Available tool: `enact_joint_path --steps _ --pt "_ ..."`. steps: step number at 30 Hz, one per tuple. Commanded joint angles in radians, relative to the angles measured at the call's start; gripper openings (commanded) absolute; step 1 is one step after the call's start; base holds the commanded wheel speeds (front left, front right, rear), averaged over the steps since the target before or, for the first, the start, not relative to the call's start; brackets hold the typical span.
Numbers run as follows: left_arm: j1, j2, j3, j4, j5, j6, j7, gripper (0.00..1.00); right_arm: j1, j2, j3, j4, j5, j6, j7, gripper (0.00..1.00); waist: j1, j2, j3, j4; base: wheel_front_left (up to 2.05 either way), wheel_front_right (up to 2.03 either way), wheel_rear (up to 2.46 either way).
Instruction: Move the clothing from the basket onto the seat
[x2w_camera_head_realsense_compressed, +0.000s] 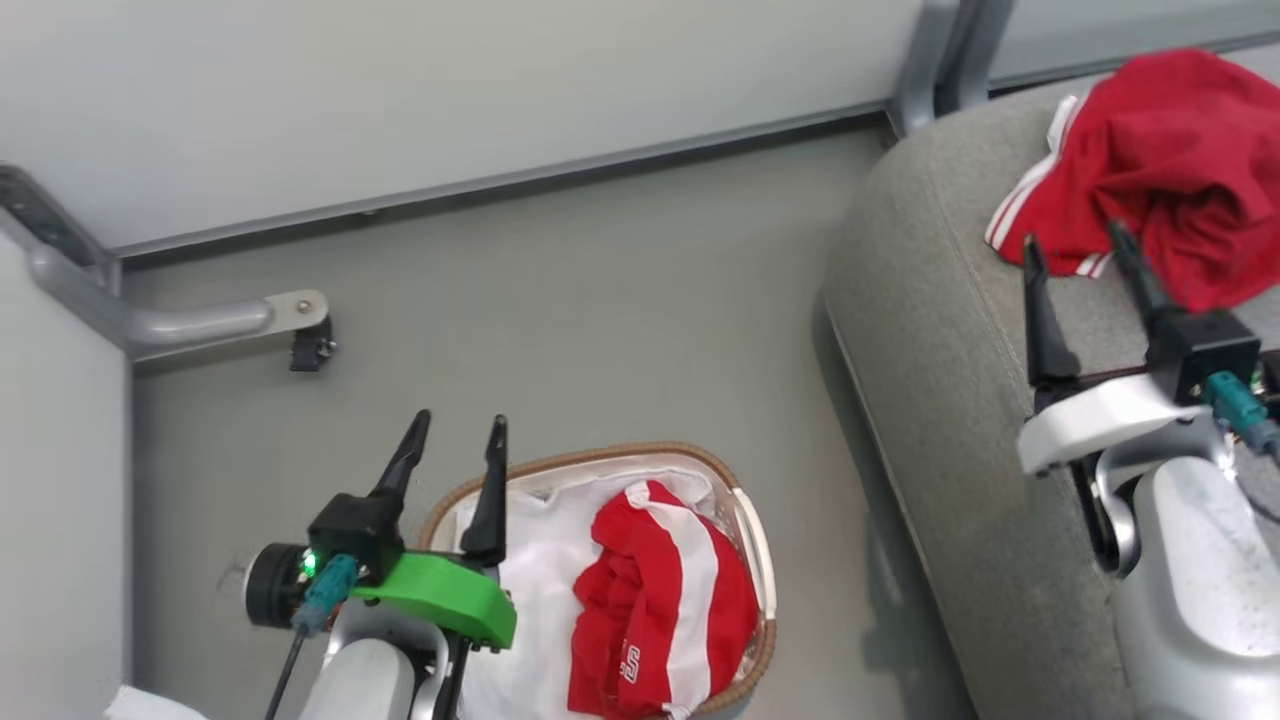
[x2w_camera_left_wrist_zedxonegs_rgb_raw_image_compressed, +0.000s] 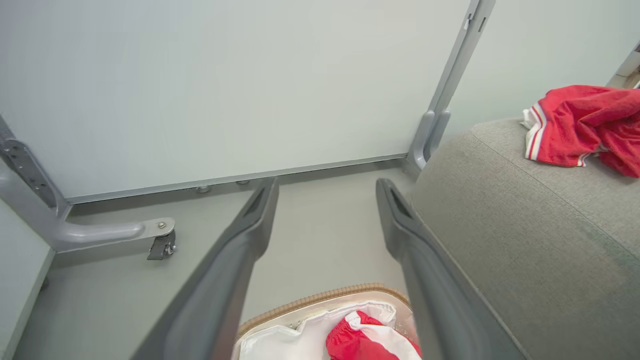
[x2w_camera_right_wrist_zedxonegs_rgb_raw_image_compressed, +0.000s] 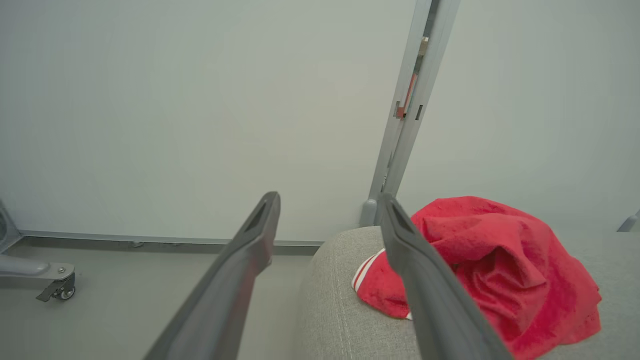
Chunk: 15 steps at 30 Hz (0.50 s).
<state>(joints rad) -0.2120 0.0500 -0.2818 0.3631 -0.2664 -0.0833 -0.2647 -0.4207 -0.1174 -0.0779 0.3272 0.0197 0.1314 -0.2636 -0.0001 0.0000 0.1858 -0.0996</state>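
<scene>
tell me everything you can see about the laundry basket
The basket is oval, white, with a brown woven rim. It stands upright on the grey floor, left of the seat and apart from it. A white liner lines it, and a crumpled red garment with broad white stripes lies inside, toward its right. The head view's bottom edge cuts off its near end. The open left pincer hangs over its left rim; no contact shows.

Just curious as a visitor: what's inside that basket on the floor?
A crumpled red garment with a white stripe lies on the white liner inside the basket. Whatever is beneath them is covered, and the left gripper hides part of the rim.
</scene>
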Motion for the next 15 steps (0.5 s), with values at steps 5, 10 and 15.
enact_joint_path --steps 5,10,15 --pt "0.04 0.002 0.071 0.011 0.013 0.033 0.0 1.0 0.064 0.031 0.025 0.003 0.021 -0.001 -0.002 1.0 0.0001 0.0 -0.071 0.079 0.0 0.0 0.0" --pt "0.055 0.002 0.138 0.018 0.024 0.042 0.0 1.0 0.091 0.051 0.047 0.013 0.031 -0.001 -0.002 1.0 0.0001 0.0 -0.07 0.093 0.0 0.0 0.0" --pt "0.064 0.002 0.192 0.021 0.032 0.053 0.001 1.0 0.109 0.061 0.058 0.022 0.035 -0.001 -0.002 1.0 0.0001 0.0 -0.069 0.1 0.0 0.0 0.0"
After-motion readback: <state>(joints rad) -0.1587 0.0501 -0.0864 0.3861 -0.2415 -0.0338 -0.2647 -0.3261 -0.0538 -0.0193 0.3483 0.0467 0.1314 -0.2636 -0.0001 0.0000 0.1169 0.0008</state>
